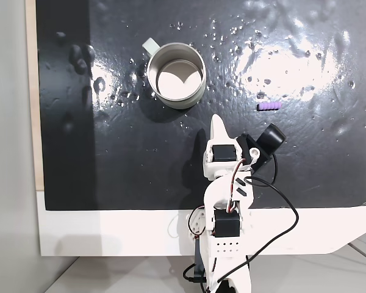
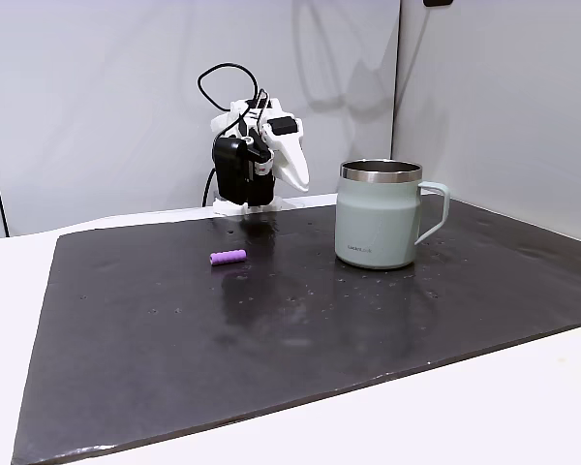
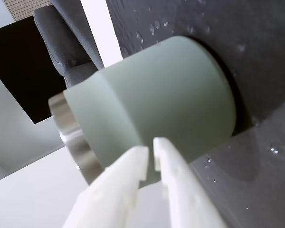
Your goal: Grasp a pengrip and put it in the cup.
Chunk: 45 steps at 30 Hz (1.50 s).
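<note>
Wrist view is showing the 2 white fingers (image 3: 128,175) lying almost together, a narrow slit between them and nothing held, with the gripper (image 3: 151,148) pointing at the side of the cup (image 3: 152,99). In a fixed view from above, the gripper (image 1: 218,119) is hanging folded near the arm's base, between the cup (image 1: 175,74) and the grip (image 1: 251,106), which is lying on its side on the black mat (image 1: 110,159) to the right. In the other fixed view the grip (image 2: 227,258) is sitting left of the cup (image 2: 376,213), with open mat between them.

Risks, as I judge them — the gripper is aiming at the cup, not the grip, so a forward reach could be knocking the cup. The grip is tiny and round — nearly shut jaws coming down on it would be pushing or rolling it away, and the glossy mat may be letting it skid.
</note>
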Each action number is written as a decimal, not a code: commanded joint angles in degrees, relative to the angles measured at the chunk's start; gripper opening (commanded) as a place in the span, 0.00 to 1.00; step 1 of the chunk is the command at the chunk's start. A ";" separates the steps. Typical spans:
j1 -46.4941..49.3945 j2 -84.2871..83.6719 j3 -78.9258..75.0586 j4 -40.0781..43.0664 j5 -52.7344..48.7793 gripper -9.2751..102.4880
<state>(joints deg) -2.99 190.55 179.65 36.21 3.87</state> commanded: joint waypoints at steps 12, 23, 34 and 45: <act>-3.69 0.70 2.64 0.62 -3.16 0.08; -3.69 -9.40 -24.70 14.59 -4.22 0.08; 5.80 -39.81 -61.96 29.18 -2.90 0.08; 15.29 -63.72 -83.14 41.84 -3.52 0.13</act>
<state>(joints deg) 9.23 131.66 103.80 75.50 0.70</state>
